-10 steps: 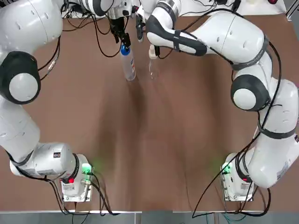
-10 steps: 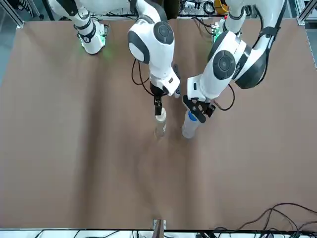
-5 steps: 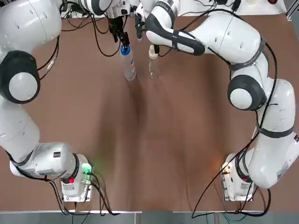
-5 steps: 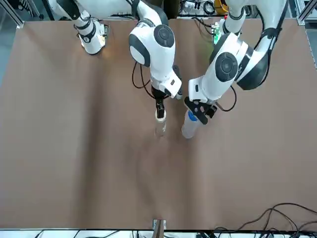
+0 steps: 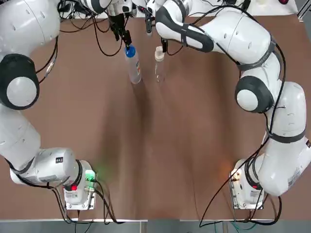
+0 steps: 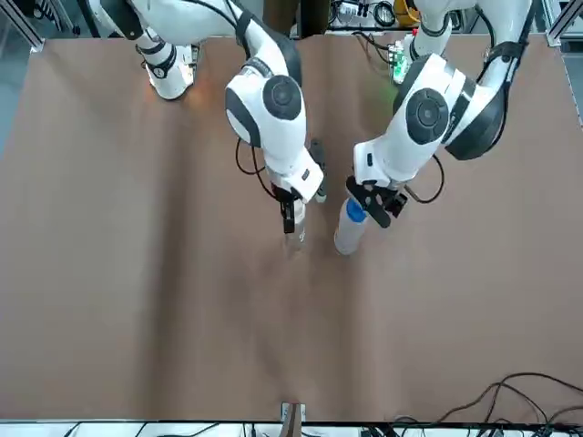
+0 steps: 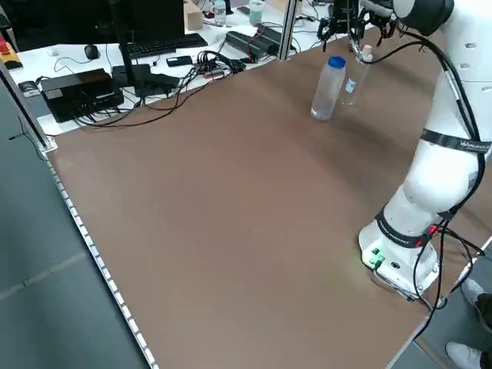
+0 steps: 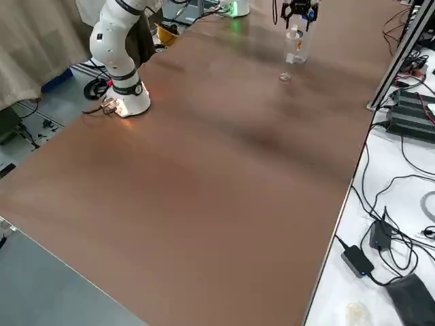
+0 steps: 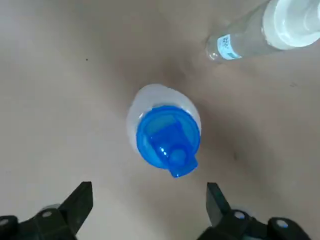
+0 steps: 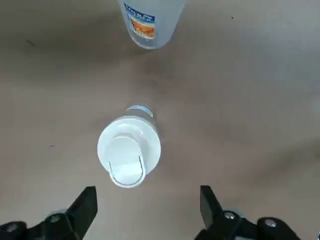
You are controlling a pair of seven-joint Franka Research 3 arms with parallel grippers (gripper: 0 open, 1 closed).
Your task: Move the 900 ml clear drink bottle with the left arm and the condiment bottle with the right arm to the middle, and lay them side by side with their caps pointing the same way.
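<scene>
Standing upright, axes vertical: drink bottle (image 5: 132,65) beside condiment bottle (image 5: 159,65); left claw (image 9: 148,195), right claw (image 10: 145,197) both apart.

You're seeing soft, even light across the table (image 5: 204,126). Broad, faint shadows streak its middle, darkest toward the far end.
</scene>
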